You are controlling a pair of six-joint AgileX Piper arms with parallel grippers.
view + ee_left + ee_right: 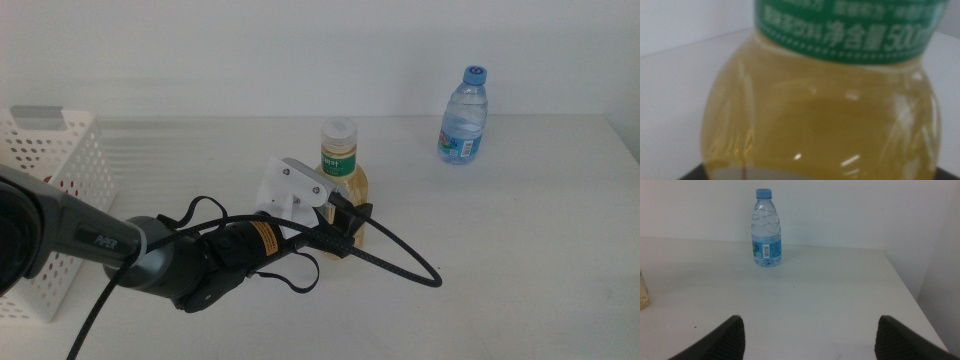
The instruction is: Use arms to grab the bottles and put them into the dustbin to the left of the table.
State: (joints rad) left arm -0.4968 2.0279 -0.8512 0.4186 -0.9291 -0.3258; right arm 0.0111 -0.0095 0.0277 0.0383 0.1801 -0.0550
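The bottle of yellow liquid, with a green label and white cap, stands upright near the table's middle. My left gripper reaches in from the left and sits around its lower body. In the left wrist view the yellow bottle fills the picture at very close range. A small blue-capped water bottle stands at the far right, apart from both arms. My right gripper is open and holds nothing, and it faces the water bottle from a distance. The white perforated dustbin stands at the left edge.
The white table stretches bare between the two bottles and toward the front. A black cable loops from the left arm over the tabletop. In the right wrist view the table's right edge drops off beside a white wall.
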